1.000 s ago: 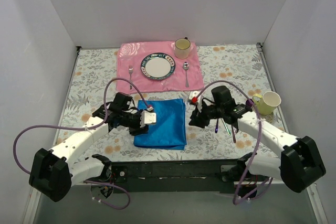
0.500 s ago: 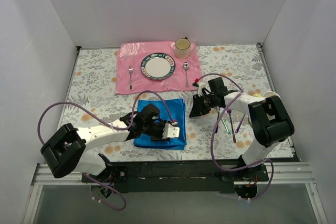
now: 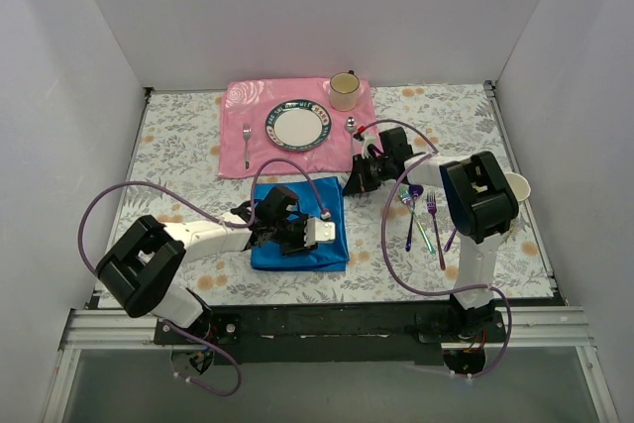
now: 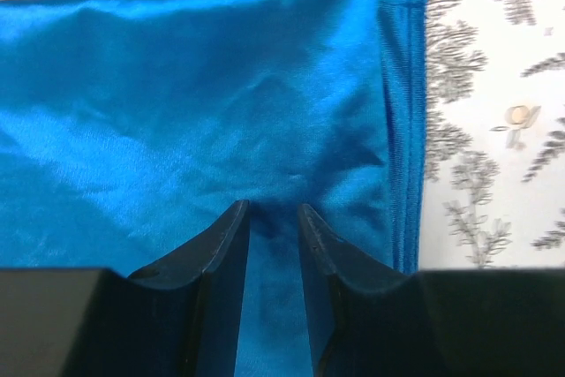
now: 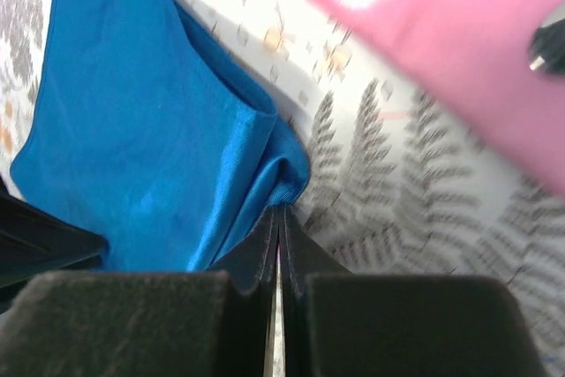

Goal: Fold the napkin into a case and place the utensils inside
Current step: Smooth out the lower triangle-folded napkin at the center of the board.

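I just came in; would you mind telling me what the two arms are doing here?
Both arms are on the blue napkin, which lies folded on the table. The right gripper is shut on its far right corner, beside the pink placemat; the left gripper has its tips down on the cloth near the right edge, jaws slightly apart. The iridescent utensils lie loose on the table to the right, not yet inside the napkin.

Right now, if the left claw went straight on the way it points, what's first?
The napkin: the left claw sits low over it, cloth straight ahead; contact itself unclear.
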### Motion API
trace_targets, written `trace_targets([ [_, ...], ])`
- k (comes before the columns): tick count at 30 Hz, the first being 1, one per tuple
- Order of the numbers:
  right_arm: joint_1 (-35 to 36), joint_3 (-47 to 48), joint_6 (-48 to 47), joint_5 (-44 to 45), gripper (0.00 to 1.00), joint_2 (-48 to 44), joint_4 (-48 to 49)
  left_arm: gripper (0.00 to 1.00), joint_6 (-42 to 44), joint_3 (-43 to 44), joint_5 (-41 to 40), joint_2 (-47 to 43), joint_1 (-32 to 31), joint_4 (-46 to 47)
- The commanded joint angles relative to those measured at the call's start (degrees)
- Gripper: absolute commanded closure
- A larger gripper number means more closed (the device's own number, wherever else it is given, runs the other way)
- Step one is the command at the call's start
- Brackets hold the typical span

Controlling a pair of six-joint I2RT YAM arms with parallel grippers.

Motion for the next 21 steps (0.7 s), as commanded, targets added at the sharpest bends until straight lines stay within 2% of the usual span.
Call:
trace_targets([
  [1,-0.6,4.0,0.5,2.8,0.98,1.6,1.5,0.72,0.0,3.1,1.4,0.1,2.4,-0.8],
  [5,-1.0,2.6,0.7,2.5,0.97,-2.2,0.4,0.67,-2.3,4.0,3.6,-2.7,2.1,0.1],
  [13,-0.9,-4.4,7.9,3.2,0.84,-8.7,0.7,0.63,-4.4,4.8,-0.3,-4.0,-5.5,2.6],
  [16,-0.6,-4.5,8.2,7.4,0.77,-9.1,0.5,0.62,-4.5,3.5,-0.8,-3.9,-5.9,4.4],
  [18,-0.5,-5.0,9.8,5.5,0.75,-8.5,3.2,0.62,-6.0,3.2,-0.8,-3.9,-6.0,5.0],
  [19,-0.6,-5.2,10.4,4.2,0.76,-8.0,3.8,0.62,-6.4,3.2,-0.8,-3.9,-6.0,4.9],
  [20,-0.6,-5.2,11.2,2.1,0.82,-7.6,4.4,0.63,-6.9,3.2,-0.7,-4.0,-6.0,4.9],
  [21,-0.6,-5.2,12.0,0.5,0.96,-6.5,5.8,0.63,-7.2,3.2,-0.7,-4.2,-6.0,4.8],
])
